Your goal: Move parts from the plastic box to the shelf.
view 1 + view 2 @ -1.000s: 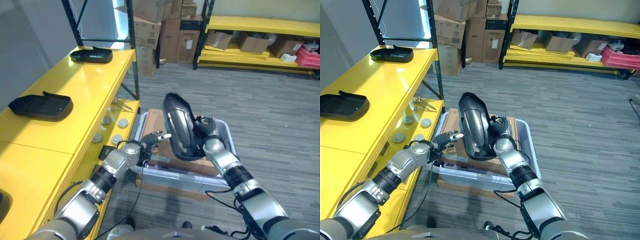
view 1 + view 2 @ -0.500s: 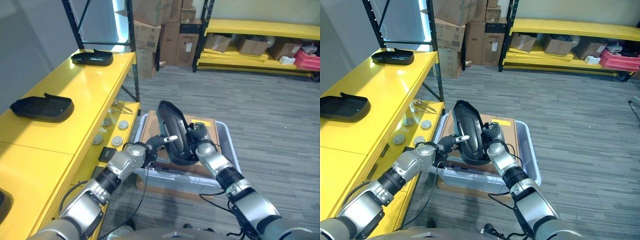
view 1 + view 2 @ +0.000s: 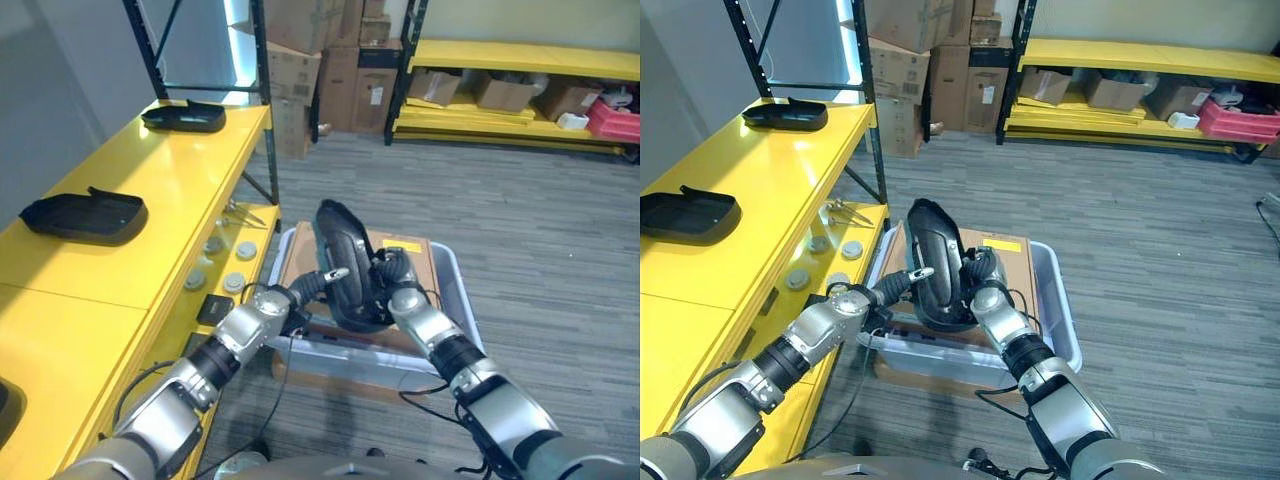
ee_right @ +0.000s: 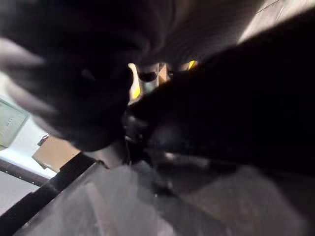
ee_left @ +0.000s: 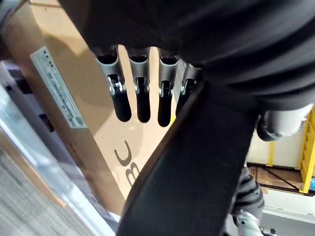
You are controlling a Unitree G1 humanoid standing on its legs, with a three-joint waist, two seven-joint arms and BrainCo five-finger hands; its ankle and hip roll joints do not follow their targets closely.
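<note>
Black part (image 3: 345, 262) between both hands, above plastic box (image 3: 458, 300)

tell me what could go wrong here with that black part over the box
The black part stands on edge above the plastic box, held by the right hand; the left hand touches it with straight fingers, so it could tip or slip back in. Swinging it to the yellow shelf, it might clip the shelf edge.

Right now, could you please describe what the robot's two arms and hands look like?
Both arms are silver-grey metal segments joined by black ribbed bands. The left hand has a dark cover and silver fingers ending in glossy dark tips, set in a row. The right hand has the same dark ribbed cover at the wrist.
</note>
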